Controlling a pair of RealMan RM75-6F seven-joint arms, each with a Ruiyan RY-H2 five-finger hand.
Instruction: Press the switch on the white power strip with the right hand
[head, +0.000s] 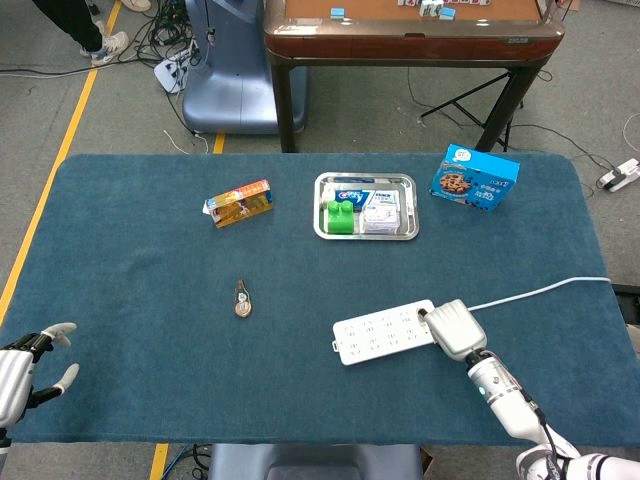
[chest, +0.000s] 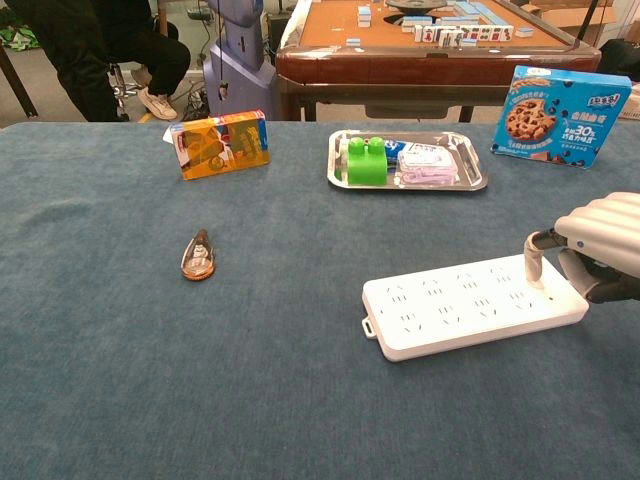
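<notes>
The white power strip (head: 385, 331) (chest: 470, 304) lies flat on the blue cloth, its white cable (head: 545, 291) running off to the right. My right hand (head: 455, 329) (chest: 598, 243) sits at the strip's right end, fingers curled, with one fingertip (chest: 535, 268) down on the strip's top near that end. The switch itself is hidden under the finger. My left hand (head: 25, 368) hovers at the table's front left corner, fingers apart and holding nothing.
A metal tray (head: 366, 206) (chest: 470, 178) holds a green block and packets. An orange box (head: 239, 203) (chest: 219, 144), a blue cookie box (head: 475, 179) (chest: 563, 102) and a small brown object (head: 241, 298) (chest: 198, 255) lie on the cloth.
</notes>
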